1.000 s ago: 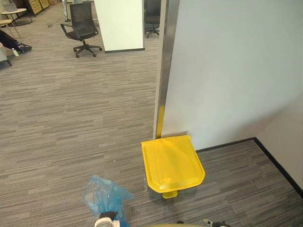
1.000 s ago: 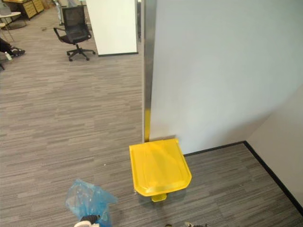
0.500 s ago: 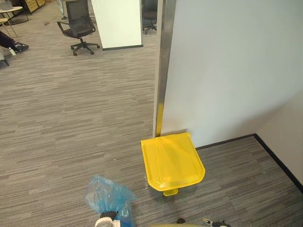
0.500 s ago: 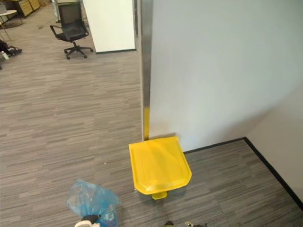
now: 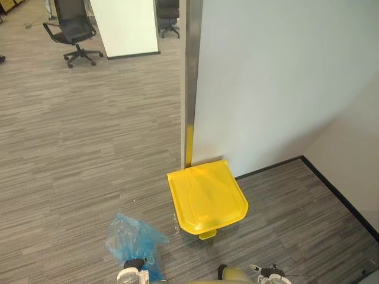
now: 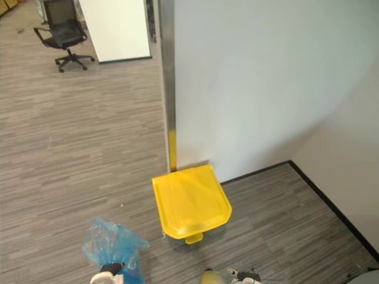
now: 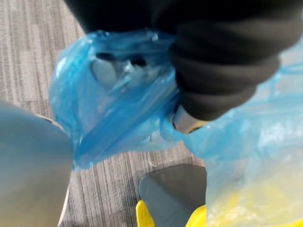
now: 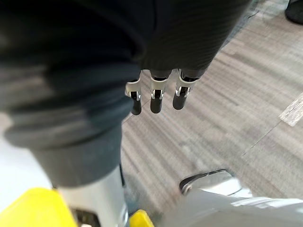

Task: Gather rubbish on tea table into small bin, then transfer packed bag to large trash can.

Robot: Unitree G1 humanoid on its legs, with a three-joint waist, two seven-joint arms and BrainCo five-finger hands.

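Near the yellow bin (image 5: pixel 207 198), left hand (image 7: pixel 213 80) still clenches blue bag (image 5: pixel 133 239); right hand's (image 8: pixel 163 71) fingers (image 8: pixel 155 100) slack.

The light is soft and bright. The white wall (image 5: pixel 278 77) darkens at its right corner. The shiny metal post (image 5: pixel 190 71) glows yellow above the yellow plastic bin lid (image 5: pixel 207 198). Light shines through the blue plastic bag (image 7: pixel 109 109).

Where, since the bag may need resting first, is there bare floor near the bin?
Bare carpet lies left of the yellow trash can, between it and the blue rubbish bag in the left hand; more lies right, towards the black skirting. Crowded behind: wall and metal post.
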